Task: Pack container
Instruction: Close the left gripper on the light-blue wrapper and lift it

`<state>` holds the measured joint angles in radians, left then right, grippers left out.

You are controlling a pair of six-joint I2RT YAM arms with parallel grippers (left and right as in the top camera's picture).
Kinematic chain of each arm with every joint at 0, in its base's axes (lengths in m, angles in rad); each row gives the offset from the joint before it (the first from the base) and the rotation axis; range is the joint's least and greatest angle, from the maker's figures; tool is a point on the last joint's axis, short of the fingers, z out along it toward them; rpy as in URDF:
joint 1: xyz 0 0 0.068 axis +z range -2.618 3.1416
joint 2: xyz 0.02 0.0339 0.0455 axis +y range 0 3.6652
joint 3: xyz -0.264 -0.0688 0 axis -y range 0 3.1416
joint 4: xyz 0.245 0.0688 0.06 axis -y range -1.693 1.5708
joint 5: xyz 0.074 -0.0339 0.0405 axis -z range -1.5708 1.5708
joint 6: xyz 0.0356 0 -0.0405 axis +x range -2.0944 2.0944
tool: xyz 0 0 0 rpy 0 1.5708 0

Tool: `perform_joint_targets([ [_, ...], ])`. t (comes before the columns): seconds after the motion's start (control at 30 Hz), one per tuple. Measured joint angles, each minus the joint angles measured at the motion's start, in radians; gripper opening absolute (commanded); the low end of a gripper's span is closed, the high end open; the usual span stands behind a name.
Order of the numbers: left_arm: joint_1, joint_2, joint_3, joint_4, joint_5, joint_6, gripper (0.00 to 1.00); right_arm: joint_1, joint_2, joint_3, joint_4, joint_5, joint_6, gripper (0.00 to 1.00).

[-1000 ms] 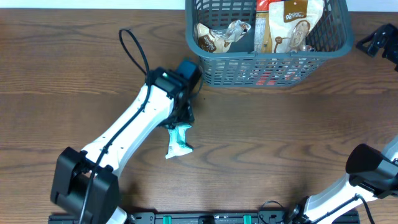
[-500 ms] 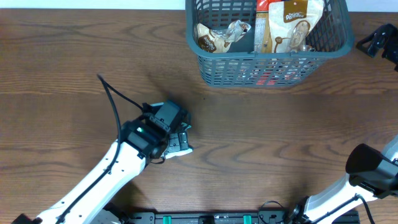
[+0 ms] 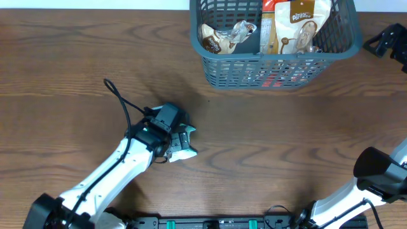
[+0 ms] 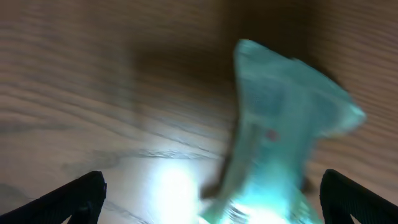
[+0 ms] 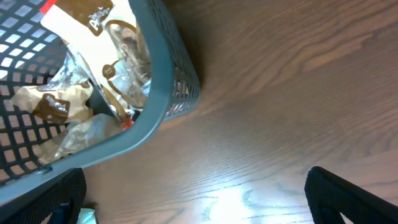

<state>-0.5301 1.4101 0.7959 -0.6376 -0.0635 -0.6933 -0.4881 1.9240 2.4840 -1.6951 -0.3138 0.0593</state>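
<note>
Overhead, the left tool [image 3: 180,136] hangs low over a teal packet [image 3: 184,146] lying alone on the counter [image 3: 76,70], so the left arm is by far the nearer one. The packet's long axis runs roughly 12 to 6 o'clock, its upper end leaning slightly toward 1. Most of it shows at the tool's 5 o'clock side.

The left wrist view is blurred. It shows both finger tips spread wide at the bottom corners, with the packet [image 4: 280,143] between them but off centre, closer to the 3 o'clock tip. The jaws are apart and nothing is clamped. My judgement is that the grasp turns on this offset: the tool needs to shift toward the packet and close across its short width.

The container [image 3: 254,73] sits at the counter's far edge, at about 1 to 2 o'clock from the packet and well apart, already holding several snacks [image 3: 286,25].

The right tool [image 3: 388,41] waits just beside the container's 3 o'clock end, jaws apart and empty, far from the packet.
</note>
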Motion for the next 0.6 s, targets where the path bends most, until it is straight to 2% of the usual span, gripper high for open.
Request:
perform_joint_targets([
  [0.23,0.016,0.093,0.077,-0.045,-0.014,-0.04,0.99,0.031,0.0,0.0,0.0,-0.01,0.0,0.99],
  [0.4,0.015,0.135,0.175,-0.053,-0.023,-0.027,0.99,0.061,0.0,0.0,0.0,-0.013,0.0,0.99],
  [0.6,0.015,0.154,0.188,-0.065,-0.023,-0.013,0.99,0.068,0.0,0.0,0.0,-0.014,0.0,0.99],
])
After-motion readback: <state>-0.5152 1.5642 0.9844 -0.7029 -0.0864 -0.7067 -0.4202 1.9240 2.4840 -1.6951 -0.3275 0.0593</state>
